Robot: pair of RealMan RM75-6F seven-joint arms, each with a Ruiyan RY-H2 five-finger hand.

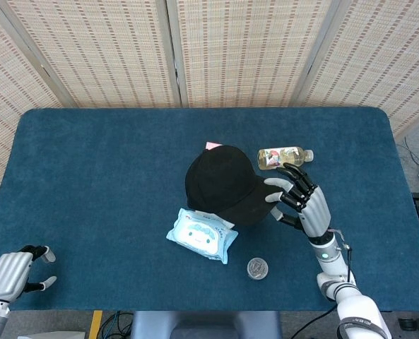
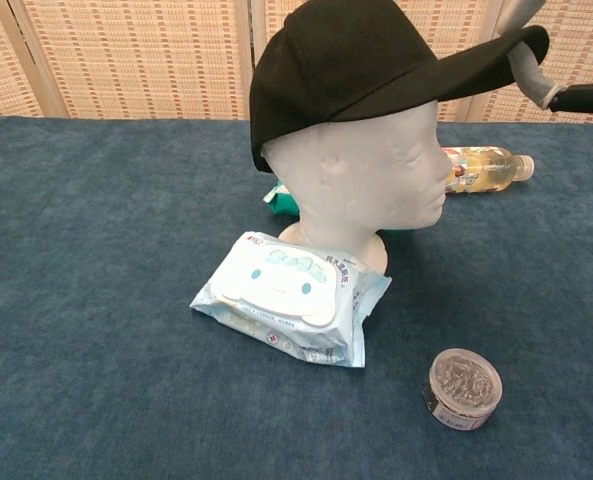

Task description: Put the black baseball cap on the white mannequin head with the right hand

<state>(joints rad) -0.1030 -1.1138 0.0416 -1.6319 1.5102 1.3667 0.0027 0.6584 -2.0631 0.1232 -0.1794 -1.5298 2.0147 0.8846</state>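
The black baseball cap (image 1: 222, 185) (image 2: 366, 62) sits on the white mannequin head (image 2: 361, 175) at the table's middle, tilted with its brim raised and pointing right. My right hand (image 1: 301, 201) is right of it, and its pale fingertips (image 1: 271, 182) pinch the brim's edge. In the chest view only one grey finger (image 2: 529, 62) across the brim tip and a black one at the frame edge show. From above, the cap hides the mannequin head. My left hand (image 1: 11, 272) rests at the near left corner, holding nothing.
A wipes pack (image 1: 202, 236) (image 2: 291, 295) lies in front of the mannequin's base. A small round tin (image 1: 257, 268) (image 2: 461, 388) sits near the front edge. A plastic bottle (image 1: 283, 157) (image 2: 486, 168) lies behind my right hand. A teal packet (image 2: 284, 200) peeks out behind the mannequin head.
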